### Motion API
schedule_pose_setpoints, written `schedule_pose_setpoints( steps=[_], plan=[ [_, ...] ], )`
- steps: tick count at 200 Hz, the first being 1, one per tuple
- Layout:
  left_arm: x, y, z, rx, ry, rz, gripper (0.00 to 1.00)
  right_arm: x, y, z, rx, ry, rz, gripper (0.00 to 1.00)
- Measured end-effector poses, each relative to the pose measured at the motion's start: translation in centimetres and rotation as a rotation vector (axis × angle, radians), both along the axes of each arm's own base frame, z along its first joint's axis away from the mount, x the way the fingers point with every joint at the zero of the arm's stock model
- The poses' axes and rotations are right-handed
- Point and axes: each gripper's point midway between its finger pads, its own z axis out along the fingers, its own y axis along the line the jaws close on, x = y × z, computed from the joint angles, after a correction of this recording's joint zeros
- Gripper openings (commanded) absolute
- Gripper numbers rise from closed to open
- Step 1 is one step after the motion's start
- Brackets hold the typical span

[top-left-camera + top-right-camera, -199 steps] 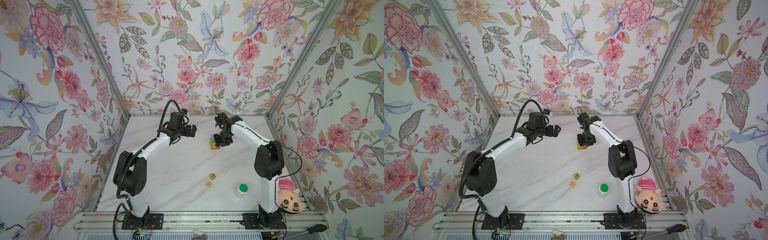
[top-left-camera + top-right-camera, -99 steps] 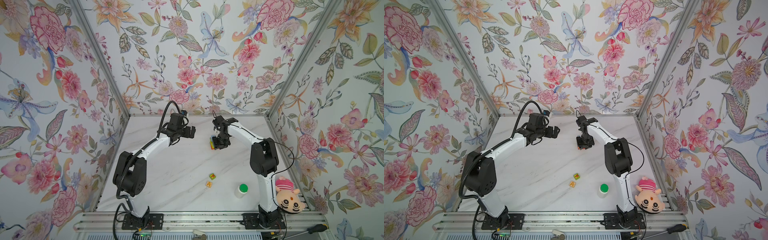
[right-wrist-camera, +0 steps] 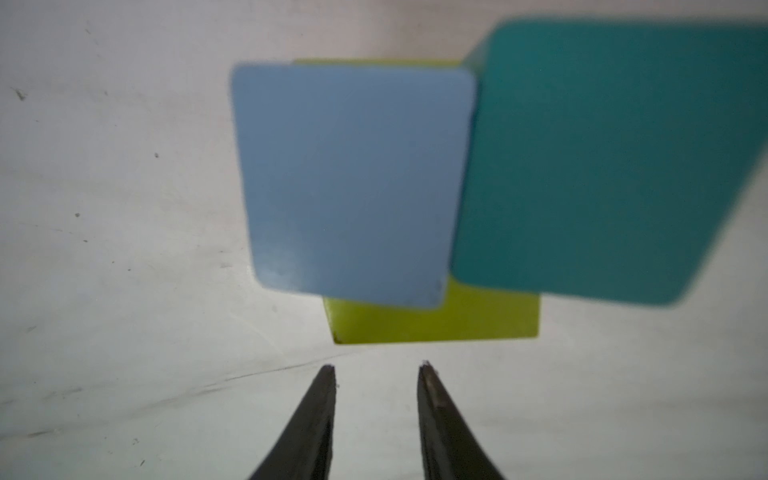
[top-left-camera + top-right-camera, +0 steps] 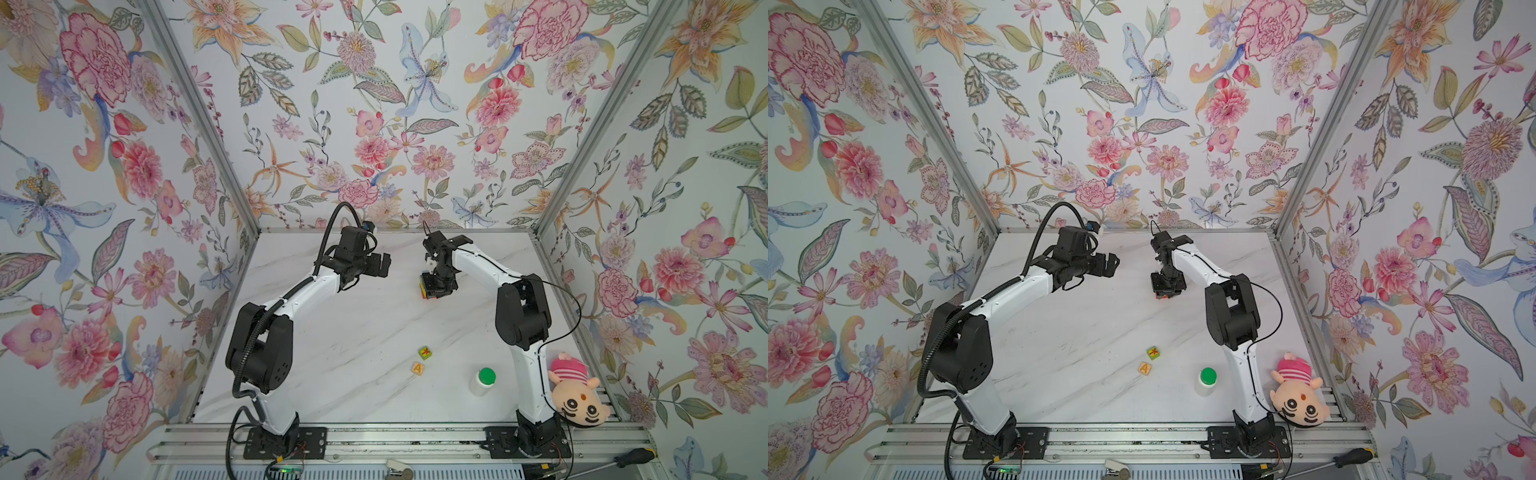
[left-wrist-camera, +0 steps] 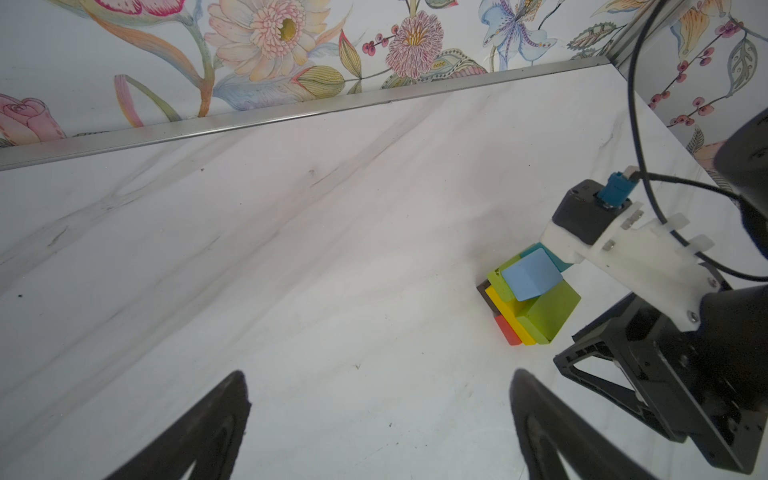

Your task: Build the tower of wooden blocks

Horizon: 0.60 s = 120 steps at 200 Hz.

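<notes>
Flowered wallpaper encloses a white marble-look tabletop (image 4: 353,324). Toward its back stands the tower (image 5: 528,303): smooth painted wooden slabs of brown, red, yellow and lime-green lie broad and low, likely as a steady base, with a light-blue cube (image 3: 353,183) and a teal cube (image 3: 602,166) side by side on top. The right gripper (image 3: 376,368) is lowered beside them, nearly closed and empty. The left gripper (image 5: 379,374) hangs spread wide, holding nothing. A green red-marked cube (image 4: 425,353) and a tan "A" cube (image 4: 418,368) wait near the front.

free marble (image 4: 374,324) between tower (image 5: 540,309) at right claw (image 3: 376,368) and green cube (image 4: 425,353), tan cube (image 4: 418,368), bottle (image 4: 482,380)
</notes>
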Motion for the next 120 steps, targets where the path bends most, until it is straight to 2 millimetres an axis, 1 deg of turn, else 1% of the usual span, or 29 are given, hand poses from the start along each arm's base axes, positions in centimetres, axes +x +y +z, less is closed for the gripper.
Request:
schedule_pose_setpoints(
  steps=[20, 71, 120],
  plan=[
    [0.0, 0.1, 0.0, 0.002, -0.001, 0.002, 0.99, 0.1, 0.1, 0.0, 0.004, 0.000, 0.000, 0.36],
    [0.0, 0.1, -0.1, 0.007, 0.000, 0.003, 0.99, 1.0, 0.9, 1.1, 0.039, -0.028, 0.003, 0.36],
    [-0.2, 0.3, -0.3, 0.019, 0.009, -0.001, 0.99, 1.3, 1.1, 0.9, 0.044, -0.027, 0.001, 0.37]
  ],
)
